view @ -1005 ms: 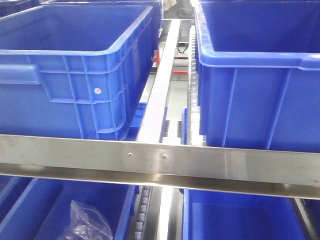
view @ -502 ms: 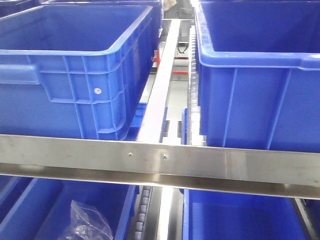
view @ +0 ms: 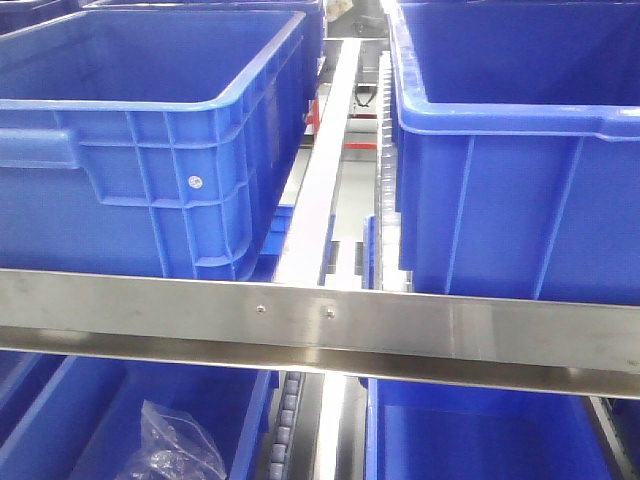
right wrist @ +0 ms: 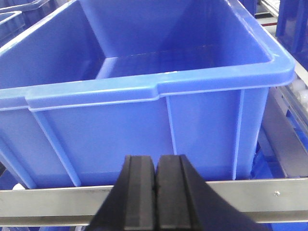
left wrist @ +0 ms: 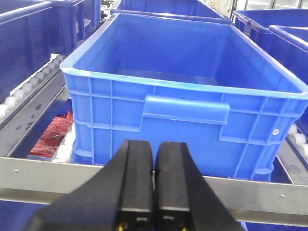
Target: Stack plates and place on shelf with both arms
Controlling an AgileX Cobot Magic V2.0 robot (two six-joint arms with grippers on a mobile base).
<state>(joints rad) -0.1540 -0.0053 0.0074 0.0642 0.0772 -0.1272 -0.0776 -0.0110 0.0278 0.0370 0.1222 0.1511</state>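
A warehouse: blue plastic crates [view: 150, 140] sit on steel roller racks [view: 320, 325].

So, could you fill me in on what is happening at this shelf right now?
Nothing is being handled at this moment. The left gripper and the right gripper are both shut and empty, each pointing at an empty blue bin: the left bin and the right bin. Both bins sit on a shelf behind a metal rail. No plates show in any view, so stacking does not appear under way. A crumpled plastic bag lies in a lower bin.
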